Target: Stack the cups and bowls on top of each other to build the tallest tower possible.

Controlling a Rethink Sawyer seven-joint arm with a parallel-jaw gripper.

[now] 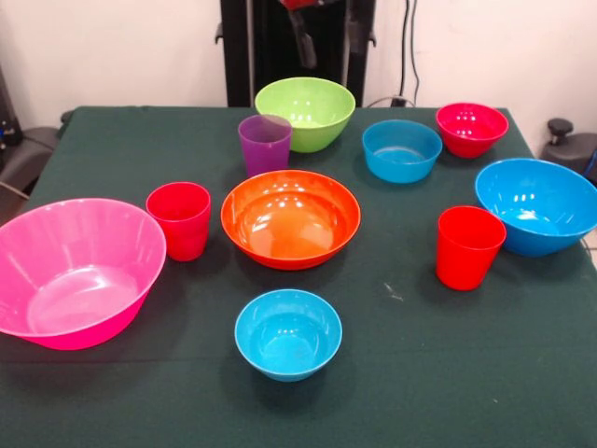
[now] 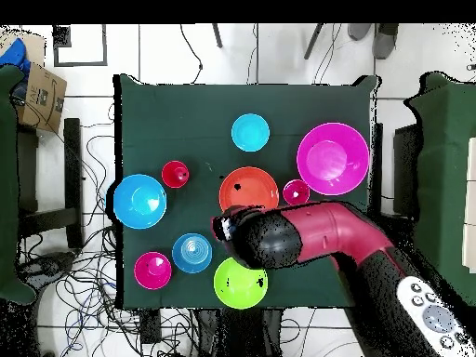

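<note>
Nothing is stacked here: every piece sits separately on the green table (image 1: 112, 140). The orange bowl (image 1: 290, 218) holds the centre, with the purple cup (image 1: 265, 144) just behind it and the lime green bowl (image 1: 305, 113) beside that cup. The gripper (image 1: 322, 37) hangs high above the table, well clear of everything, and from this angle I cannot tell whether it is spread or closed; it carries nothing visible. A red cup (image 1: 179, 219) stands between the orange bowl and the large pink bowl (image 1: 75, 271). A small blue bowl (image 1: 288, 333) sits alone near the front. To the other side: a second small blue bowl (image 1: 401, 150), the small red-magenta bowl (image 1: 471, 129), the large blue bowl (image 1: 539, 205) and another red cup (image 1: 468, 246). From overhead, the arm (image 2: 316, 234) reaches across, hiding the purple cup.
</note>
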